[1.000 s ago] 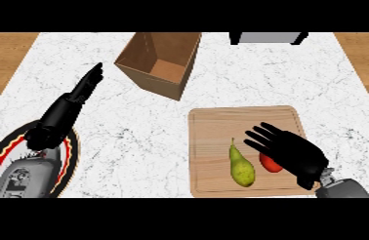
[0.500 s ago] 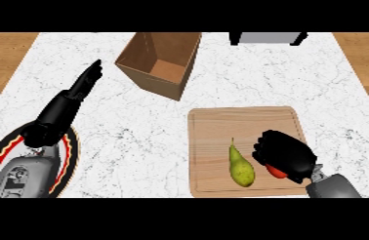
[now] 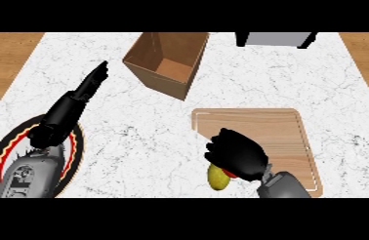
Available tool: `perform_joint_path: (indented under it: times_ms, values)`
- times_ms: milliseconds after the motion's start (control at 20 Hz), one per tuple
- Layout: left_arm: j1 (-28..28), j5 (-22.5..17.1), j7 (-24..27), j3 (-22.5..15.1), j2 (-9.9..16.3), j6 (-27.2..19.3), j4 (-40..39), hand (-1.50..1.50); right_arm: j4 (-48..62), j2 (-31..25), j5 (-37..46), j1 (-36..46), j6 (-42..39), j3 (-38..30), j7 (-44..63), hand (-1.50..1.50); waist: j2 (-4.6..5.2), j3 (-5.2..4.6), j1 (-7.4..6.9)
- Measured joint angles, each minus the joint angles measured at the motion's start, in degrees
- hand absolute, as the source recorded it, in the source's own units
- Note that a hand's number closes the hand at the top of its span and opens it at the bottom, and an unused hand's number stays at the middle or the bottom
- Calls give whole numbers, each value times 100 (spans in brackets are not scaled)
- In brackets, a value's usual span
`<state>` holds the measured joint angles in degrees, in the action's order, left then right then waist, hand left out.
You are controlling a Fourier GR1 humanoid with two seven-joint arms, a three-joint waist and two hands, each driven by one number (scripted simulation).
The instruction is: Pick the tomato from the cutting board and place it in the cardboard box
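The right hand (image 3: 236,155) sits over the near left corner of the board (image 3: 270,131), fingers curled down into a fist around the tomato (image 3: 231,173). Only a small red sliver of it shows under the palm, so the grip itself is mostly hidden (the curl of the fingers says closed, not spread). Just left of that sliver, a yellow-green pear (image 3: 218,178) pokes out at the board's near left edge, touching or nearly touching the hand; I cannot tell which.

The left hand (image 3: 92,81) lies well to the left of the board, fingers straight and together, pointing away along the marble counter (image 3: 130,136), holding nothing. The box (image 3: 167,62) stands open beyond the board and a little to its left, well apart from both hands. A dark grey object (image 3: 277,38) sits at the counter's far edge, beyond the board.

Against the view from 0.5 s ago, the right hand has moved left across the board toward its near left corner, and the pear, then plain to see beside the hand, is now largely covered by it. 1 s ago that hand was spread open over the fruit; now it is closed.
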<state>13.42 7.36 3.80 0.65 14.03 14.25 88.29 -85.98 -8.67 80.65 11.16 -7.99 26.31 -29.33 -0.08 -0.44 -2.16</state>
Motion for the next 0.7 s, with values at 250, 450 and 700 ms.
perform_joint_path:
  times_ms: [250,450,700]
  values:
    - [192,12,-7,-185,-105,80,-11,0,53,573,-521,639,-236,712,1204,150,65,19,-365]
    - [299,34,-36,-271,-161,112,-91,0,54,755,-972,1398,-135,1210,2248,150,81,32,-500]
    - [426,65,-61,-320,-214,107,-170,0,26,834,-1732,2296,206,1431,3637,150,74,35,-531]
